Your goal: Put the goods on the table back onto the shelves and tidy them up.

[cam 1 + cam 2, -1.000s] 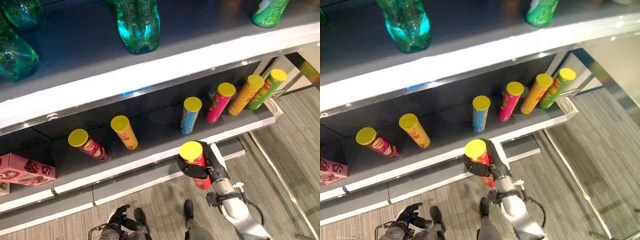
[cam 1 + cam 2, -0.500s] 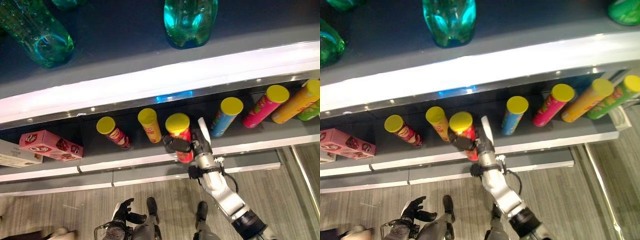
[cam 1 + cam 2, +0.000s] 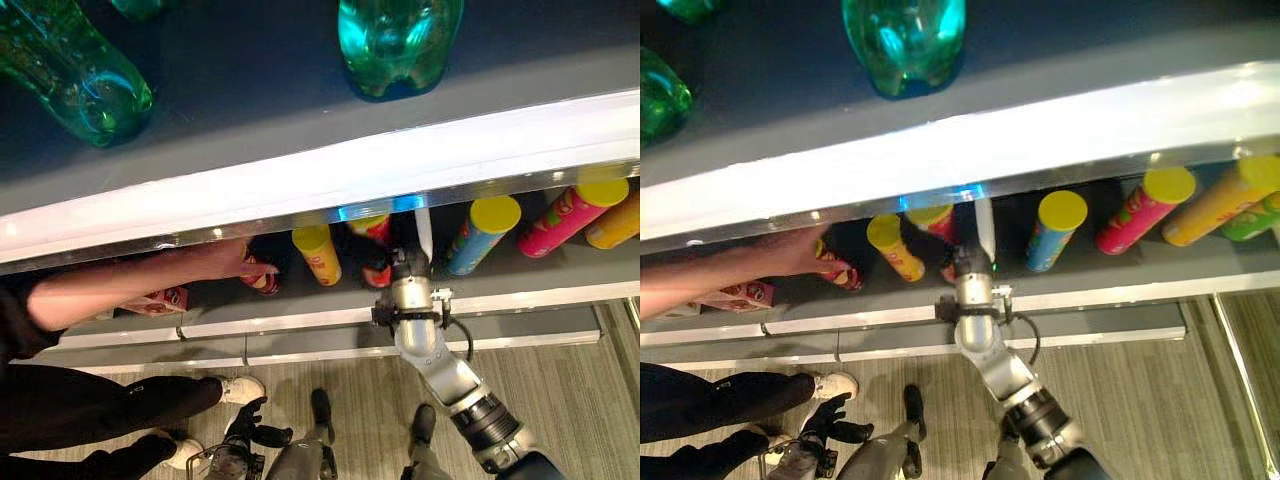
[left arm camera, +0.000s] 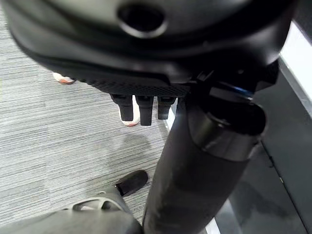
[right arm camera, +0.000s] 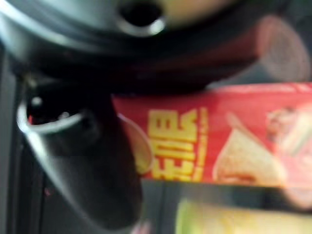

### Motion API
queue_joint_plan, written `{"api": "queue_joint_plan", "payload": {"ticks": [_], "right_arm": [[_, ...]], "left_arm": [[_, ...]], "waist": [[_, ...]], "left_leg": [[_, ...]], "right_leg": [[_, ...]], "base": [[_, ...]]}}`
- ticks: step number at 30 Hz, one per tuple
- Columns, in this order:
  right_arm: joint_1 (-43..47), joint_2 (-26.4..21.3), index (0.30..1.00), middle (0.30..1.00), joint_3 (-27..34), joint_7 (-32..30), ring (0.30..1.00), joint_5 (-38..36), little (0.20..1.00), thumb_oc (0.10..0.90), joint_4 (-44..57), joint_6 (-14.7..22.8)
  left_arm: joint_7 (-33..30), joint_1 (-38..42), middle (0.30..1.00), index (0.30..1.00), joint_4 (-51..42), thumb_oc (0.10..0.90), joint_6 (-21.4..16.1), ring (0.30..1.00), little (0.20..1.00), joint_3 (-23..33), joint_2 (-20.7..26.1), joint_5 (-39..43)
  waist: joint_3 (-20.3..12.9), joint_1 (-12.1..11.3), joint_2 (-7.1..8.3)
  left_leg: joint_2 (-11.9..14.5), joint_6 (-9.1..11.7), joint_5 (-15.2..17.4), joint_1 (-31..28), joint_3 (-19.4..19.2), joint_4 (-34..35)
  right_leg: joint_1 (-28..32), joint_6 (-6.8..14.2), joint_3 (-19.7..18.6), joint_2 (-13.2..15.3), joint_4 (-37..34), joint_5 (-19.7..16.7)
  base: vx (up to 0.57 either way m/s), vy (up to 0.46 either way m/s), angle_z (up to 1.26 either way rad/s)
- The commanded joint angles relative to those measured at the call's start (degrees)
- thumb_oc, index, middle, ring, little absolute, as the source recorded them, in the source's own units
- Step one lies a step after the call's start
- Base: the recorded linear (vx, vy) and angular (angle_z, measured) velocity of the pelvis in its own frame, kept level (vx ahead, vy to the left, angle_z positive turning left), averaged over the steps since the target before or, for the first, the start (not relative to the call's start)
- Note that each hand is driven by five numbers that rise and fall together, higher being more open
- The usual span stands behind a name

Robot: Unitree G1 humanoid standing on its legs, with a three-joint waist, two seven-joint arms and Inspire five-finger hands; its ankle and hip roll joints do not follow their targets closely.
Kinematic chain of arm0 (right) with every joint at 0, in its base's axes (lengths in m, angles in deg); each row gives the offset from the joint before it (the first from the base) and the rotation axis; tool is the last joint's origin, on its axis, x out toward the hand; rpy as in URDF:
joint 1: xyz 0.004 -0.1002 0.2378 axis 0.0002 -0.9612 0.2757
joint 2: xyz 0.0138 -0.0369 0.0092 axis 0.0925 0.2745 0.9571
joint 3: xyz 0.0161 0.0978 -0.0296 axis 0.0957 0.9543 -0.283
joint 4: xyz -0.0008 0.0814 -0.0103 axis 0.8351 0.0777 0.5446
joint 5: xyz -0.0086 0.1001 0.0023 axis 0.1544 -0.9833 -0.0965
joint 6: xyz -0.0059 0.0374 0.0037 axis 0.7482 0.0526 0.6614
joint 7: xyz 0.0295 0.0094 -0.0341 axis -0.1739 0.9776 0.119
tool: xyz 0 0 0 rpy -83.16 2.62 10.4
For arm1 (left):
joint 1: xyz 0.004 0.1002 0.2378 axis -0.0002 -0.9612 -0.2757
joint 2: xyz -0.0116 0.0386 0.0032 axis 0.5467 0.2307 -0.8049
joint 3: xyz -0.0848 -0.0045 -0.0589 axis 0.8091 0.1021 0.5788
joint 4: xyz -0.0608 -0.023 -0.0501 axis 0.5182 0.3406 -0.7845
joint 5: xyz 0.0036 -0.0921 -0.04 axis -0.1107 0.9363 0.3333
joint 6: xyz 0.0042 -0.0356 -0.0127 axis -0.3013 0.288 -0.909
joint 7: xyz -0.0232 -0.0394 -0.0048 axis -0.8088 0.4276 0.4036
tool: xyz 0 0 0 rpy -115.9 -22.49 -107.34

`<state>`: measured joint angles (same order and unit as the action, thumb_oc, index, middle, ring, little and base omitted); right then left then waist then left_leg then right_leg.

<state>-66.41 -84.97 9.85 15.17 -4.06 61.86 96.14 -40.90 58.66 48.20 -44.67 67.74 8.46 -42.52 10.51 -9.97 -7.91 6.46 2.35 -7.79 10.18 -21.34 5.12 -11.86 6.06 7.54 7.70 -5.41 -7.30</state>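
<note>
Glossy green plastic bottle (image 3: 398, 45); matt grey shelf (image 3: 520, 285); glossy printed red can (image 5: 219, 134).

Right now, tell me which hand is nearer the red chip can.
Right. The right hand grips the red cylindrical chip can on the lower shelf; the left hand hangs lower, well above the floor.

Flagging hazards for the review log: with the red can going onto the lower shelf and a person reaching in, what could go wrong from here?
1. A person's arm reaches into the same lower shelf, close to the right hand; they could collide.
2. The red can is going in beside the orange can, which it might knock over.
3. The upper shelf's edge hides the can's top from the head views, so misplacement could pass unseen.
</note>
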Motion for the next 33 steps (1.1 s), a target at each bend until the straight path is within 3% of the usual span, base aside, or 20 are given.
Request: {"api": "queue_joint_plan", "payload": {"ticks": [1, 12, 27, 33], "right_arm": [[6.13, 4.39, 0.300, 0.300, 2.83, 0.78, 0.300, 0.39, 0.300, 0.400, 9.07, 6.68], [-5.08, 1.56, 0.300, 0.300, 4.49, 4.35, 0.300, -1.94, 0.300, 0.400, 14.03, 7.73], [-17.59, 0.06, 0.300, 0.300, 4.67, 10.00, 0.300, -6.65, 0.300, 0.400, 15.84, 8.26], [-19.93, -0.17, 0.300, 0.300, 5.28, 9.82, 0.300, -7.58, 0.300, 0.400, 17.94, 8.75]], "left_arm": [[-0.65, 0.38, 0.900, 0.900, 2.60, 0.800, -0.61, 0.900, 0.900, -1.71, 4.50, -2.25], [-0.68, -0.81, 0.900, 0.900, 5.36, 0.800, -0.11, 0.900, 0.900, -0.70, 3.84, -4.35], [-0.63, -2.09, 0.900, 0.900, 7.11, 0.800, 0.73, 0.900, 0.900, 0.22, 2.81, -7.58], [-1.44, -2.70, 0.900, 0.900, 9.00, 0.800, 0.69, 0.900, 0.900, 1.98, 1.79, -6.64]], "waist": [[-0.21, 0.70, 3.69], [-3.17, 3.07, 4.92], [-6.79, 5.83, 4.97], [-8.02, 5.94, 5.38]], "left_leg": [[2.08, 2.15, 1.97, 0.40, 0.69, -0.17], [2.72, 2.66, 1.50, -3.58, 1.24, -0.12], [3.97, 3.41, 1.18, -6.55, 0.58, -0.12], [4.24, 3.55, 1.26, -6.83, 0.71, -0.12]], "right_leg": [[9.11, 2.68, -1.82, 2.48, 0.89, 7.60], [12.32, 2.20, -1.30, 1.24, 2.17, 8.93], [15.04, 2.03, -0.99, 0.63, 2.75, 9.78], [15.30, 1.91, -0.64, 0.76, 2.94, 9.83]], "base": [[0.01, -0.033, 0.00], [0.00, -0.045, 0.00], [-0.01, -0.006, 0.00], [0.00, -0.003, -0.02]]}}
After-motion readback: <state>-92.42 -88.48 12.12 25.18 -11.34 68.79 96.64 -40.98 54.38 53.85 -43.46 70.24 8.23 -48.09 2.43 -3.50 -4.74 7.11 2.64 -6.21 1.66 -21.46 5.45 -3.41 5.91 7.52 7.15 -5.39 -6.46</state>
